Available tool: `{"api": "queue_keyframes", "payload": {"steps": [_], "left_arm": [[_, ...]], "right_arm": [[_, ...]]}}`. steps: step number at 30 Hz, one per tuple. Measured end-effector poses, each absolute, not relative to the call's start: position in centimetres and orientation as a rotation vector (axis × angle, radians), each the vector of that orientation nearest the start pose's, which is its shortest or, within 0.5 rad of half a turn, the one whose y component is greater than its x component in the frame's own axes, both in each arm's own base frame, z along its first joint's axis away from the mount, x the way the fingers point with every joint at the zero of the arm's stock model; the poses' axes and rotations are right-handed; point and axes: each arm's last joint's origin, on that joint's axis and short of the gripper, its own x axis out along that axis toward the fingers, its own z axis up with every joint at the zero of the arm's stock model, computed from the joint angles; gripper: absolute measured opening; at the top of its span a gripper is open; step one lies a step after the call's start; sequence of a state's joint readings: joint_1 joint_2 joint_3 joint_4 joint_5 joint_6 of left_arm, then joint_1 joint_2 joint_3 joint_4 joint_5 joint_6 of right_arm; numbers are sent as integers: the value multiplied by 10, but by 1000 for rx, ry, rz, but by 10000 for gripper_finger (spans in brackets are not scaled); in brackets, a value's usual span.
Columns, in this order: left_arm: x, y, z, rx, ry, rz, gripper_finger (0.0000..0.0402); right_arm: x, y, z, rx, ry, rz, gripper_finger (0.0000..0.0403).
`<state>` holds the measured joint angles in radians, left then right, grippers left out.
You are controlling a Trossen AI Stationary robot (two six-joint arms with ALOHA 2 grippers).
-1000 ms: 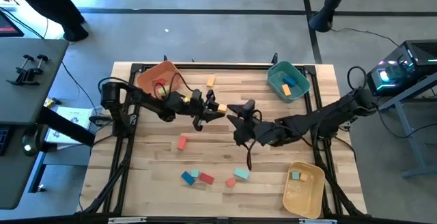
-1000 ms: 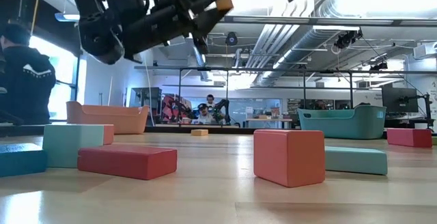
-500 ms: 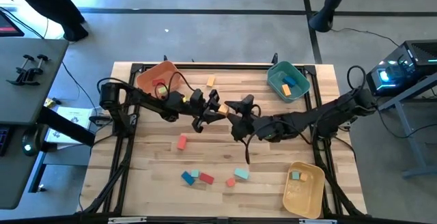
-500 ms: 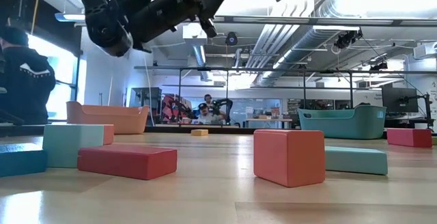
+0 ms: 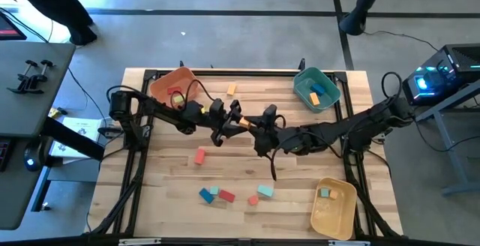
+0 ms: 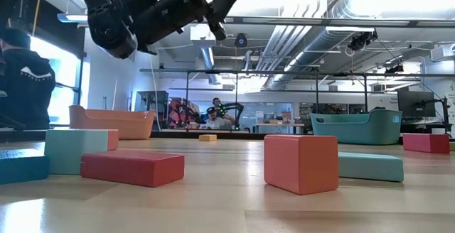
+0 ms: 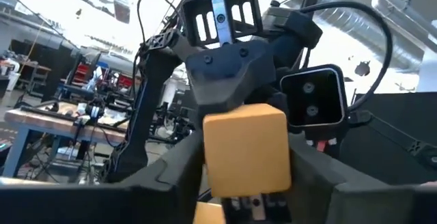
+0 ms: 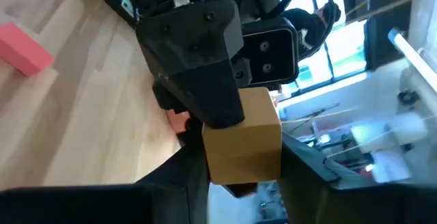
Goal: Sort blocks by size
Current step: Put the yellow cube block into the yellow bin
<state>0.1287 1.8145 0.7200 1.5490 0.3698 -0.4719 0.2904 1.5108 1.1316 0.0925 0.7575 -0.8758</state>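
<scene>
A yellow-orange cube [image 5: 244, 124] is held in the air above the table's middle, between both grippers. My left gripper [image 5: 238, 122] comes from the left and is opening to let go of the cube [image 7: 246, 149]. My right gripper [image 5: 259, 126] comes from the right, faces the left one and is shut on the same cube [image 8: 242, 142]. Loose blocks lie on the table: a small orange one [image 5: 231, 89] at the far side, a red one [image 5: 200, 156], and a blue, teal and red group [image 5: 216, 194] near the front. My left gripper is opening its two fingers off two opposite faces of the cube [image 7: 213, 157], coming level from the table's left. The cube is lifted clear of the table. My right gripper pinches the cube's other pair of faces [image 8: 273, 157] between its two fingers, level from the table's right, turned a quarter against the left gripper. One left finger [image 8: 198, 67] lies over the cube's face.
An orange bin [image 5: 161, 87] with red and green blocks stands at the far left. A teal bin [image 5: 306, 81] with blue and orange blocks stands far right. A yellow bin [image 5: 337, 214] with a teal block stands near right. Red [image 5: 253, 199] and teal [image 5: 265, 191] blocks lie near the front.
My right gripper has closed around the cube. My left gripper has risen a little with the cube, which stays clear of the table.
</scene>
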Motion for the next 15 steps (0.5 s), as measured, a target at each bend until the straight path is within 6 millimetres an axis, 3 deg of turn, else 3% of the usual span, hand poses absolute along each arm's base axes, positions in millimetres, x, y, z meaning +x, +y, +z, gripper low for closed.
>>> {"api": "queue_keyframes", "payload": {"steps": [8,11,15], "left_arm": [[332,41,207,-362,-348,-313,230],[330,45,205,-362,-342,-297,233],[330,44,204,-355,-341,-299,233]], "right_arm": [[310,99,295,-800,532,-309,131],[288,108,297,-612,563,-291,131],[252,116,301,-220,660,-210,131]]}}
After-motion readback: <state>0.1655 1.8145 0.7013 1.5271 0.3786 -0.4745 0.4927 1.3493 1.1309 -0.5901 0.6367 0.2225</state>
